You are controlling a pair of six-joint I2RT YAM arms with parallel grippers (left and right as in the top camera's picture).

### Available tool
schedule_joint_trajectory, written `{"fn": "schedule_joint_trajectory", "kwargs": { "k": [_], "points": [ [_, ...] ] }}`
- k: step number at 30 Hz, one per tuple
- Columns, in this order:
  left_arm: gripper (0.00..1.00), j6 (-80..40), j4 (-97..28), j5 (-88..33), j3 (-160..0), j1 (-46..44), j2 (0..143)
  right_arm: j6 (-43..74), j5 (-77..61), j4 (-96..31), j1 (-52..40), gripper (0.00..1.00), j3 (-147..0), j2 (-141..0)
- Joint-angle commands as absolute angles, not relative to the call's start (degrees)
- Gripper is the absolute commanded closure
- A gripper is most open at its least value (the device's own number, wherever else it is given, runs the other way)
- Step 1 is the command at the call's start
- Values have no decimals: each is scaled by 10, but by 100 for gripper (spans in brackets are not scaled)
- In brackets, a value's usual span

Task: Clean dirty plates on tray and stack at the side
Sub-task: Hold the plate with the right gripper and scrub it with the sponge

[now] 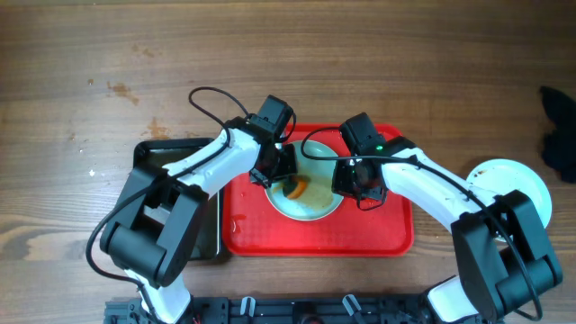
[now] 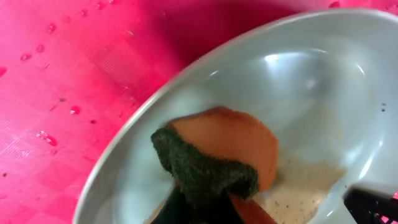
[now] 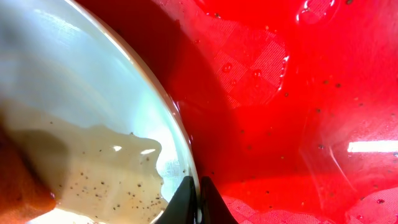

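At the middle of the red tray [image 1: 396, 236] lies the plate [image 1: 310, 202], holding murky water; the left gripper [image 1: 286, 180], clenched on the orange-and-green sponge [image 2: 217, 155], presses inside it; the right gripper [image 3: 199, 200] pinches its rim; if that wet rim slipped, the plate could skid across the tray.

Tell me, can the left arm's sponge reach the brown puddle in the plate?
Probably yes: the sponge rests inside the plate, and the puddle lies right beside it with nothing between.

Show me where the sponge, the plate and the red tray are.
sponge [image 2: 233, 143], left wrist view, orange face.
plate [image 2: 305, 74], left wrist view, inner surface.
red tray [image 1: 315, 238], overhead view, bare floor.
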State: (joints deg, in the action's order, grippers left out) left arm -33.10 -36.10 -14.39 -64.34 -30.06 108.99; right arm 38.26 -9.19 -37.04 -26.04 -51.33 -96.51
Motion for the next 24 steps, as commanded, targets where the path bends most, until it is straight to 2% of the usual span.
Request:
{"fn": "schedule_joint_trajectory", "kwargs": {
  "k": [1,5,10,15,17,24],
  "points": [
    [96,-238,-305,-193,-600,-302,1154,377,-91,-381,-262,96,-502,-975],
    [96,-242,-246,-310,-600,-326,1154,377,-91,-381,-262,95,-502,-975],
    [96,-242,-196,-395,-600,-359,1154,377,-91,-382,-262,96,-502,-975],
    [96,-260,-158,-403,-600,-365,1154,377,-91,-384,-262,95,-502,-975],
    [96,-269,-163,-357,-600,-361,1154,377,-91,-384,-262,95,-502,-975],
    [96,-303,-269,-75,-600,-289,1154,376,-90,-392,-262,95,-502,-975]
  ]
}}
